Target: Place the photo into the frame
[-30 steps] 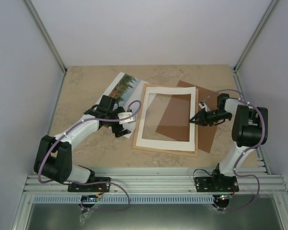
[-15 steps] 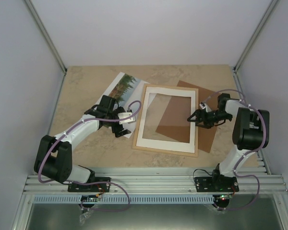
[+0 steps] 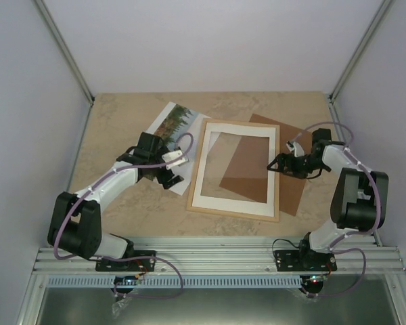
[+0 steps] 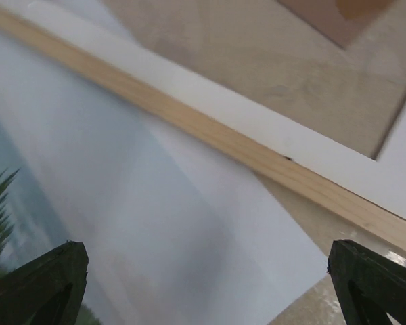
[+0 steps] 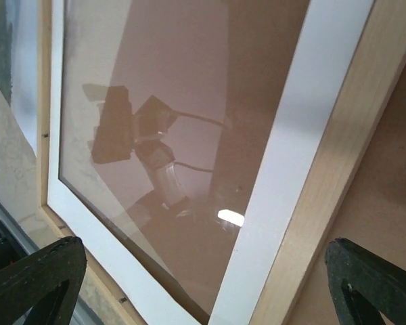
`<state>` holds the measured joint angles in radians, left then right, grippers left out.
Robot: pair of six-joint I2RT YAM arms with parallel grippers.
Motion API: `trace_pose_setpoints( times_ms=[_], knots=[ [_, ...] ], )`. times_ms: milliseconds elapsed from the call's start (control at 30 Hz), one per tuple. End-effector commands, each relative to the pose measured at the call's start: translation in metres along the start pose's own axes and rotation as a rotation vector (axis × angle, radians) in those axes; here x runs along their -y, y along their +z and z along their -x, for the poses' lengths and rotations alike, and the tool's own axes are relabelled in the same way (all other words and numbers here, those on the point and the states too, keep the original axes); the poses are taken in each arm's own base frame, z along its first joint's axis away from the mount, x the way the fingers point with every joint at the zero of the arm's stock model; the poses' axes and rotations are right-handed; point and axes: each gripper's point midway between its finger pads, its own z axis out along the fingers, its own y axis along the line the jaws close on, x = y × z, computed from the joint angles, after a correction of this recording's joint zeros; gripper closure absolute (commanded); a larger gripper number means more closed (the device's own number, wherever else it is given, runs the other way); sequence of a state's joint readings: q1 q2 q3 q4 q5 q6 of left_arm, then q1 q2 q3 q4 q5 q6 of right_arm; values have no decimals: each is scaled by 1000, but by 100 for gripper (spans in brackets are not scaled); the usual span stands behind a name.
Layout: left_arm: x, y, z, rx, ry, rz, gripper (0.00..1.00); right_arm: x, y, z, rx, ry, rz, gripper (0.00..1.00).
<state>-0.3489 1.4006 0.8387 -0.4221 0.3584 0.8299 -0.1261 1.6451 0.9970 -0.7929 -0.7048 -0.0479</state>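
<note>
Beside the frame [image 5: 335, 149], right pincer [image 3: 274, 165] has sprung wide; left pincer [image 3: 170, 177] gapes over the photo [image 3: 172, 120].

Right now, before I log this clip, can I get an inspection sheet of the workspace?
Surface: beige stone-pattern table, flat.
Job's things: photo lies left of the frame, outside it; the frame lies flat.
Clutter: white mat inside the frame; brown backing panel partly under it, sticking out on the right.
Grippers: left gripper open over the photo's pale edge; right gripper open over the frame's right side; neither holds anything.
Cables: lilac cables looped along both arms and at the bases.
Surroundings: pale walls; aluminium rail at the near edge.
</note>
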Motion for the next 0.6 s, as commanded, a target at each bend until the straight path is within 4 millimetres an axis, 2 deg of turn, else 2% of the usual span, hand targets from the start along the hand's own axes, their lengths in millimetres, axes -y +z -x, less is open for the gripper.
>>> trace_pose_setpoints(
  times_ms=[0,167,267,400,567],
  knots=[
    [-61,-24,12,53,-300,180,1,-22,-19,24,100,-107,35,2],
    [-98,-32,-15,20,-605,198,1,-54,-37,63,214,-260,79,2],
    [-117,-36,-42,11,-830,172,1,-88,-34,75,237,-391,93,2],
    [-138,-42,-88,19,-1091,137,1,-142,-10,85,242,-560,120,4],
    [-156,-51,-152,11,-1372,187,1,-217,44,85,222,-747,153,7]
  ],
)
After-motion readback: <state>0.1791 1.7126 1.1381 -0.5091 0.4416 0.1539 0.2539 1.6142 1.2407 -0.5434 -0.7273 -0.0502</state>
